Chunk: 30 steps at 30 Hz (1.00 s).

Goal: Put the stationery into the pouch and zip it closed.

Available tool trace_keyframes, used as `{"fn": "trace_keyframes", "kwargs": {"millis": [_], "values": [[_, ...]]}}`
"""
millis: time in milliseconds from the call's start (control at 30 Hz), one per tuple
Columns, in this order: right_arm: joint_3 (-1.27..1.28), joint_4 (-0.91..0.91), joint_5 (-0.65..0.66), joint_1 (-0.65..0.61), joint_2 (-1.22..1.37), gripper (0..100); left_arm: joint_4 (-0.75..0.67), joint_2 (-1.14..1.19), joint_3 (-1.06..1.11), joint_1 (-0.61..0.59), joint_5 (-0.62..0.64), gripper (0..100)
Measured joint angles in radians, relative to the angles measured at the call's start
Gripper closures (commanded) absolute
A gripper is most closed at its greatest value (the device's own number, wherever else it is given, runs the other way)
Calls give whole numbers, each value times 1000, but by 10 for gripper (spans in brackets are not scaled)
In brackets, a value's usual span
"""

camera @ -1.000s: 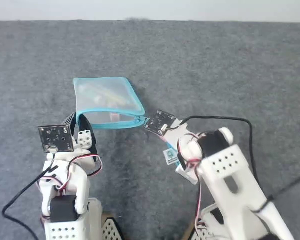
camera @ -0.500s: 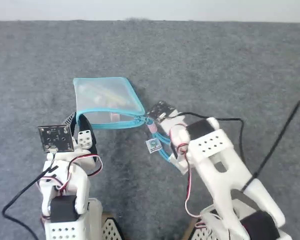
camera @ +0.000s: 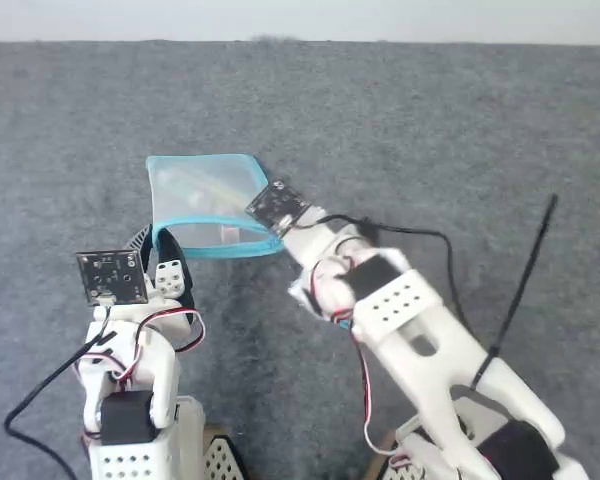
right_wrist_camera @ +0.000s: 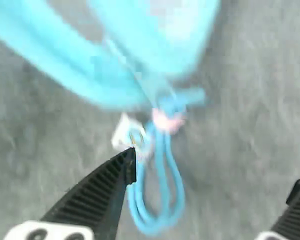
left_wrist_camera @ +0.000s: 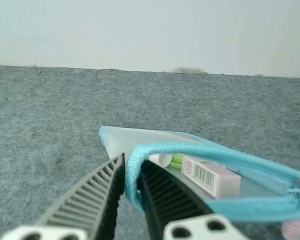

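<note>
Right now my left gripper (left_wrist_camera: pixel 132 167) is clamped on the blue zip edge of the pouch (camera: pixel 205 185), left of centre in the high view, I judge to anchor it while my right gripper (right_wrist_camera: pixel 217 167) hangs wide open over the pull cord (right_wrist_camera: pixel 162 200), stationery (left_wrist_camera: pixel 210 176) already inside.

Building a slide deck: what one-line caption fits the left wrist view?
Left gripper pinching the rim of the open translucent turquoise-edged pouch, a pink barcoded block inside.

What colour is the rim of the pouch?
Turquoise. The pouch rim shows best in the left wrist view.
</note>
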Motion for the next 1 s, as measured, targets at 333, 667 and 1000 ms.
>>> {"fn": "trace_keyframes", "kwargs": {"millis": [333,667,1000], "values": [[75,-219,-20,-44,2,542,0,0,0,0,0,988],[75,-315,-20,-21,112,675,0,0,0,0,0,988],[75,-324,-38,44,124,779,0,0,0,0,0,988]]}}
